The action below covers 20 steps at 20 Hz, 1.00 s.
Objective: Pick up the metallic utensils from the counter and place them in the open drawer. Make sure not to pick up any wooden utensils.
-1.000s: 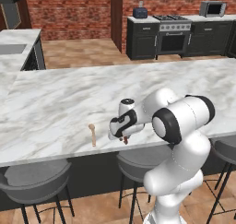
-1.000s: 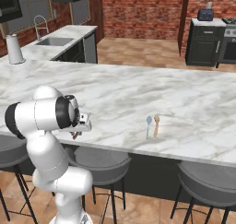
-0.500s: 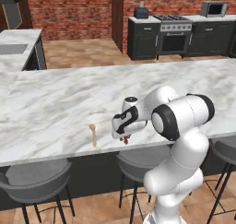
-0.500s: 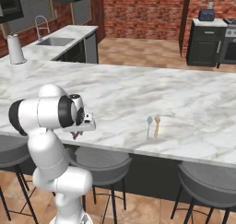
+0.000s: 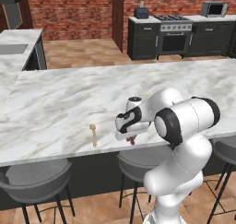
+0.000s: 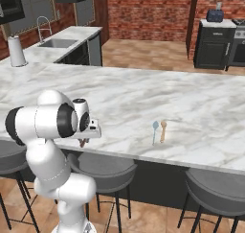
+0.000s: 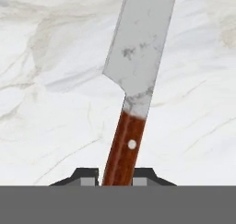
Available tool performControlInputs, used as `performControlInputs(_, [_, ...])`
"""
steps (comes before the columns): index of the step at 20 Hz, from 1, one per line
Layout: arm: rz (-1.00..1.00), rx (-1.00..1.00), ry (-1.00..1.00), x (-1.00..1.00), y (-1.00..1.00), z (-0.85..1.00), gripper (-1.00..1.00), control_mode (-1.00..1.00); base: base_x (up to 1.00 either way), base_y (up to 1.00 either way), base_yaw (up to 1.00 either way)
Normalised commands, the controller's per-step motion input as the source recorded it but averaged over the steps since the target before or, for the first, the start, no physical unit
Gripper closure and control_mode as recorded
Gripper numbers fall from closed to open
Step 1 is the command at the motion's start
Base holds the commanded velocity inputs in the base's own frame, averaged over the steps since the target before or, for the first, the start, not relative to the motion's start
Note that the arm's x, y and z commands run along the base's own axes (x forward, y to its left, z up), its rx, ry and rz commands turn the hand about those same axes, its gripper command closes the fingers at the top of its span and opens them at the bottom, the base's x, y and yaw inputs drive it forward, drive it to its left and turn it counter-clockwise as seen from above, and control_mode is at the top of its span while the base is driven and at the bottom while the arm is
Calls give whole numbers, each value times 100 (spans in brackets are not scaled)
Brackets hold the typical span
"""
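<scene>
The tool (image 7: 115,176) is closed on the kitchen knife (image 7: 138,71), its two dark tips either side of the reddish-brown handle, the silver-grey blade running away over the white marble worktop (image 7: 46,103). From the left base view the tool (image 5: 130,138) sits low at the worktop's (image 5: 60,103) near edge, the handle end just showing beneath it. The wooden spoon (image 5: 93,134) lies to its left, apart, near that edge. In the right base view a blue-grey spoon (image 6: 155,131) lies just beside the wooden spoon (image 6: 163,130).
</scene>
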Motion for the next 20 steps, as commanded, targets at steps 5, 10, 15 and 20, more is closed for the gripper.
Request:
performControlInputs(5, [0, 0, 6, -20, -19, -19, 100, -100, 0, 0, 0])
performControlInputs(10, [0, 11, 0, -26, -27, 42, 100, -100, 0, 0, 0])
performControlInputs(15, [4, 4, 2, -24, -12, 69, 100, -100, 0, 0, 0])
performControlInputs(20, [0, 0, -3, -38, -9, 94, 100, -100, 0, 0, 0])
